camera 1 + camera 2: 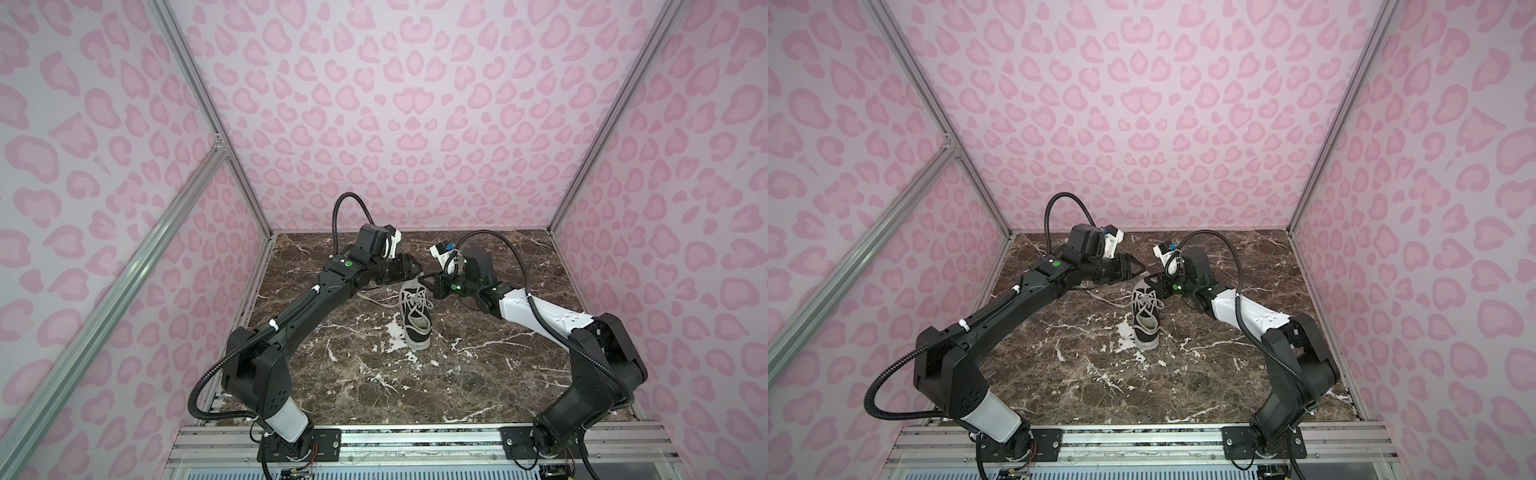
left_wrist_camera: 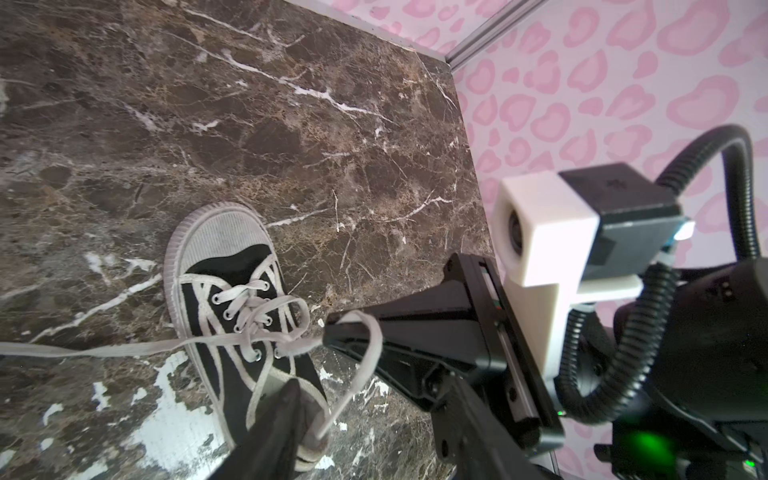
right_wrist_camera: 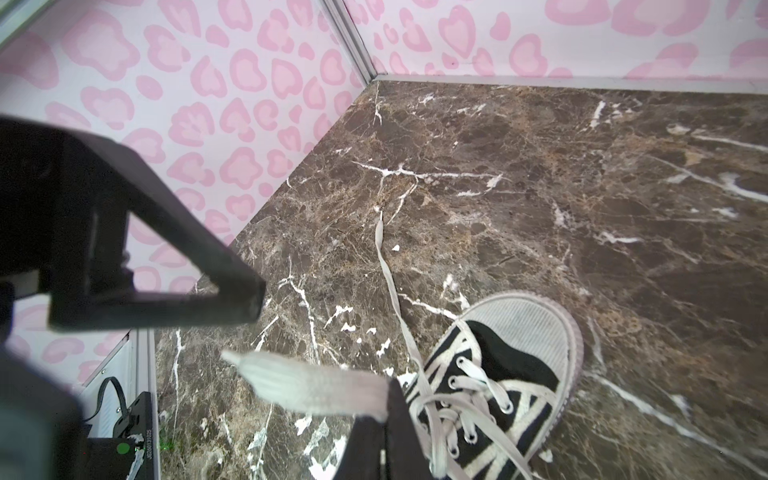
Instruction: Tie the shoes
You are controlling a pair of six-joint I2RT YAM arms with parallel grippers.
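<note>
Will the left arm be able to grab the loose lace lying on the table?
Probably yes. The left pincer is open and empty near the shoe, and the loose lace lies bare on the table beside it, nothing on top. The right pincer grips only the other lace.

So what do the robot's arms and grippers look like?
Both arms are mostly black: the left arm has a white segment by its base, the right arm a white forearm. Ribbed black cables run along each; green lights glow near the wrists. The left gripper and right gripper have black wedge-shaped fingers.
</note>
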